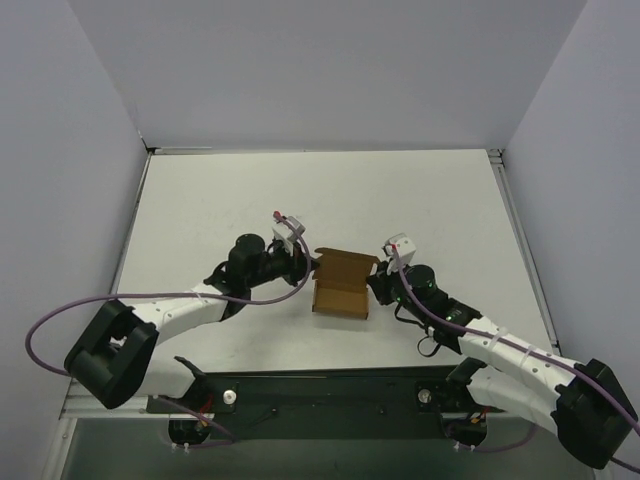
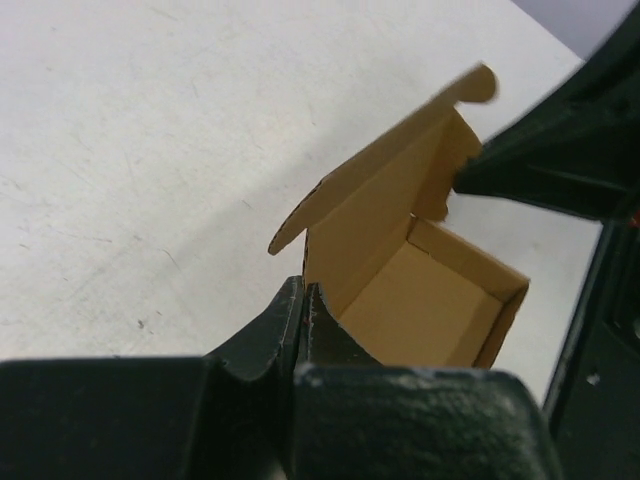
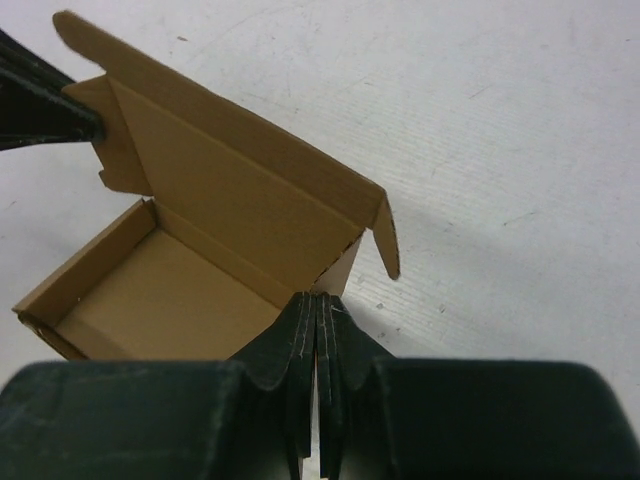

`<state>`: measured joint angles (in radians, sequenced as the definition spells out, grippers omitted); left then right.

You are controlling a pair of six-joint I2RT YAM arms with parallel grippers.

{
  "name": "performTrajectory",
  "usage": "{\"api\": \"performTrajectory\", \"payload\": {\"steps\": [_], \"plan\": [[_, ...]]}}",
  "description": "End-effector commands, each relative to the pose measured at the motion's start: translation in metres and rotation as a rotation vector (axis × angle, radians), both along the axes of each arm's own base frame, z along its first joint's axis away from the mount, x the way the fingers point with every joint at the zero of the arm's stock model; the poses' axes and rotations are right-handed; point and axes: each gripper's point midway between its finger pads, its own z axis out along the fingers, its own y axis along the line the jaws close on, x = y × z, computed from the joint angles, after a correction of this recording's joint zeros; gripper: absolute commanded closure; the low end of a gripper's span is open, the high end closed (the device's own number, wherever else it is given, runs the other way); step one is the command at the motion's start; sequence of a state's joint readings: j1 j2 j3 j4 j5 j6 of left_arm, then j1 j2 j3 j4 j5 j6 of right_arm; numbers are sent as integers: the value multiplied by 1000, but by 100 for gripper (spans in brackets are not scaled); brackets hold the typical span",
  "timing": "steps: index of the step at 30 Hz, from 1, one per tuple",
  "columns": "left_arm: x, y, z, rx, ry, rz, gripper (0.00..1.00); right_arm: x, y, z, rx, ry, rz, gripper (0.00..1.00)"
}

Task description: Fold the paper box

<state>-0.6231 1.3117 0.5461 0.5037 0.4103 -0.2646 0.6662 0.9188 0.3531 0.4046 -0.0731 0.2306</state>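
Mid-tabletop [image 1: 250,200], squarely between the two arms: the paper box [image 1: 341,285], tray open to the ceiling, lid standing up off the far edge with a small rounded tab at each end.

In from the left, the left claw [image 1: 312,264], pressed together, tips right at the far-left corner where the lid rises. Hard to tell from the wrist view whether any cardboard is caught between the tips or only touched.

In from the right, the right claw [image 1: 377,284], pressed together as well, nosed up against the opposite corner, just under the lid's right-hand tab. Same doubt there: contact with the corner edge, yes; a real pinch, cannot say.

Near edge and both short walls of the tray upright and untouched.

Room to move: a broad stretch of white tabletop beyond the lid, reaching to the back wall [image 1: 330,70], and generous margins left and right towards the side walls. Tighter on the near side, only a narrow strip between the tray's front edge and the black mounting rail [image 1: 320,395] at the arm bases.
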Motion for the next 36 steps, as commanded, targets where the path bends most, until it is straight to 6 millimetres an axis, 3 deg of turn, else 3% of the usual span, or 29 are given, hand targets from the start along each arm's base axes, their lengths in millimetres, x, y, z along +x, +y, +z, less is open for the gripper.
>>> {"api": "performTrajectory", "payload": {"steps": [1,8,13,18,28,36], "plan": [[20,-29,13,37,-98,30,100,16,19,34,25,-172,-48,100],[32,-52,-6,74,-94,125,100,24,15,13,30,-182,-150,100],[27,-64,-28,53,-64,149,100,26,16,5,41,-172,-169,100],[20,-63,-43,44,-32,202,100,21,18,-2,39,-156,-175,100],[-10,-60,-36,-8,-97,243,100,-11,28,-8,42,-112,-149,100],[-41,-47,-55,7,-86,270,100,-42,37,-26,-24,-70,-106,100]]}}
